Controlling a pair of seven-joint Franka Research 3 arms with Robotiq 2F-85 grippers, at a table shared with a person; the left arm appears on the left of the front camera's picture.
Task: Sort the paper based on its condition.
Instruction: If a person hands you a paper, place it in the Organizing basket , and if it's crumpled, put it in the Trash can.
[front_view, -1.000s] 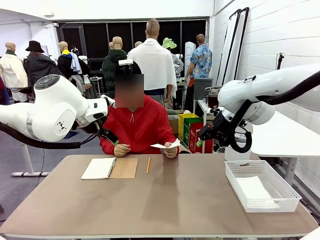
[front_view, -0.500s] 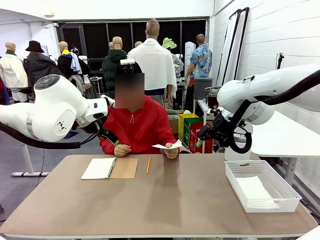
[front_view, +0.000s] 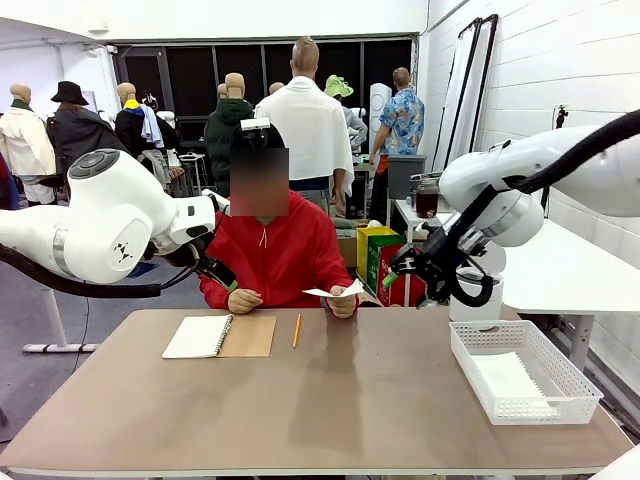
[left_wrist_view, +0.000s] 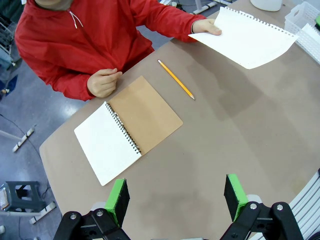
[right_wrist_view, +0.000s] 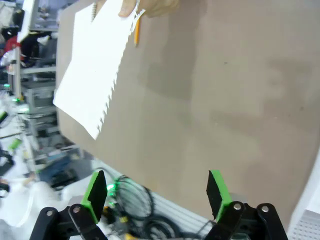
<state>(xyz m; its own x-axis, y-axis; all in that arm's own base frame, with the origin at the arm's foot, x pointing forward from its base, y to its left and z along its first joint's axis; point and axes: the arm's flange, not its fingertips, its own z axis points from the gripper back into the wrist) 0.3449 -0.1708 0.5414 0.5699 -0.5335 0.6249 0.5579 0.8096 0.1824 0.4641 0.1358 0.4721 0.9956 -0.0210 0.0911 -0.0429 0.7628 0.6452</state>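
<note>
- Front view: the person holds the paper (front_view: 334, 292) out over the far edge of the table (front_view: 340, 400), pinched in one hand (front_view: 343, 303), and my right gripper (front_view: 398, 272) hangs in the air just beside it, between the sheet and the white mesh tray (front_view: 522, 375).
- My right gripper is spread wide with nothing between its green pads (right_wrist_view: 216, 191); in the right wrist view the sheet sits up and to the left of the fingers, well clear of them.
- My left gripper (left_wrist_view: 176, 200) is likewise wide open and empty, above the table near the open notebook (left_wrist_view: 127, 128) and the pencil (left_wrist_view: 176, 79). I would leave it parked.
- I judge the step in hand to be taking the offered sheet, so I would bring the right fingers in level with the paper and aim at the free corner away from the person's thumb.
- The sheet looks smooth and flat in the left wrist view, torn perforations along one edge, though I cannot rule out light creases from these angles.
- Thin paper flexes, so I would close on it gently near the edge and wait for the person to let go before pulling.
- Something white already lies in the tray, probably another sheet; if this one is smooth, I expect it belongs there.
</note>
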